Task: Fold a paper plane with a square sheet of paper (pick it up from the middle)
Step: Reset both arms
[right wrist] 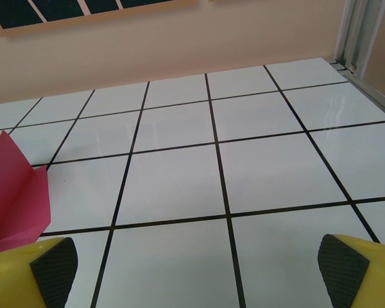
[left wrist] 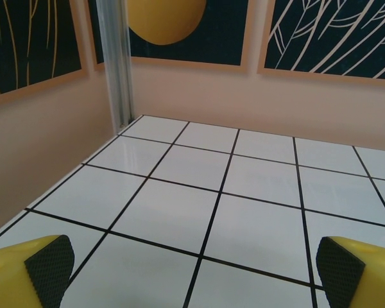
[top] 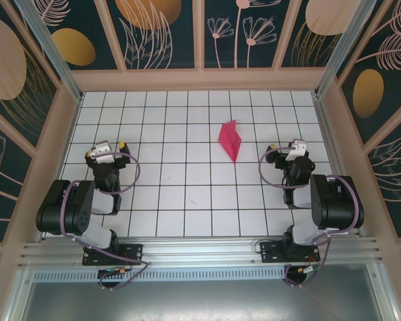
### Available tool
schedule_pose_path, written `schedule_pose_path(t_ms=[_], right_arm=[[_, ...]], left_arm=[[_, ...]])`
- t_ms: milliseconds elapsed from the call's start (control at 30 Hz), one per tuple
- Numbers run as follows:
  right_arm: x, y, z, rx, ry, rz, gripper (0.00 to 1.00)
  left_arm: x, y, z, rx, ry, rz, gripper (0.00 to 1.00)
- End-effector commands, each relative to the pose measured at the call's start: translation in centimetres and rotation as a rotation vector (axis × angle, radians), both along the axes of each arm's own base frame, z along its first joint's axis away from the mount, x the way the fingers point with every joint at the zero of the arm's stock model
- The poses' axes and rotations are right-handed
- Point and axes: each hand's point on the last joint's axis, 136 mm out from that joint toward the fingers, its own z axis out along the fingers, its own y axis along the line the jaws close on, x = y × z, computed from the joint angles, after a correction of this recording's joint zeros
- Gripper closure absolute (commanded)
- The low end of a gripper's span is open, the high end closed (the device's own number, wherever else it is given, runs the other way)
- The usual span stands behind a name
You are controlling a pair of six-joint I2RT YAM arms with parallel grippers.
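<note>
The paper plane [top: 230, 140] is a narrow magenta-pink dart lying on the white grid table, a little right of centre, its point toward the near side. In the right wrist view one pink wing of the plane [right wrist: 16, 192] rises at the far left, just beyond the left finger. My right gripper [top: 285, 148] rests low to the plane's right, open, nothing between its yellow fingers [right wrist: 343, 273]. My left gripper [top: 108, 148] sits at the table's left side, far from the plane, also open and empty, black pads [left wrist: 48, 269] wide apart.
Peach walls with dark floral panels enclose the table [top: 187, 114] on three sides. An aluminium post [left wrist: 119, 64] stands in the far left corner ahead of the left gripper. Both arm bases are bolted on the rail [top: 200, 254] at the near edge.
</note>
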Motion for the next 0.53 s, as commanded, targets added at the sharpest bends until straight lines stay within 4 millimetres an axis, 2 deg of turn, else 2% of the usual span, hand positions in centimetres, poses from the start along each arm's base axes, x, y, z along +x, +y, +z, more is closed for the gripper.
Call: schedule_pose_path(t_ms=[0, 500], right_arm=[[0.46, -0.07, 1.50, -0.003, -0.060, 0.000, 0.01], [0.48, -0.07, 1.56, -0.003, -0.062, -0.001, 0.01]], left_arm=[[0.38, -0.84, 0.64, 0.010, -0.021, -0.052, 0.01], [0.53, -0.92, 0.66, 0.009, -0.020, -0.062, 0.01]])
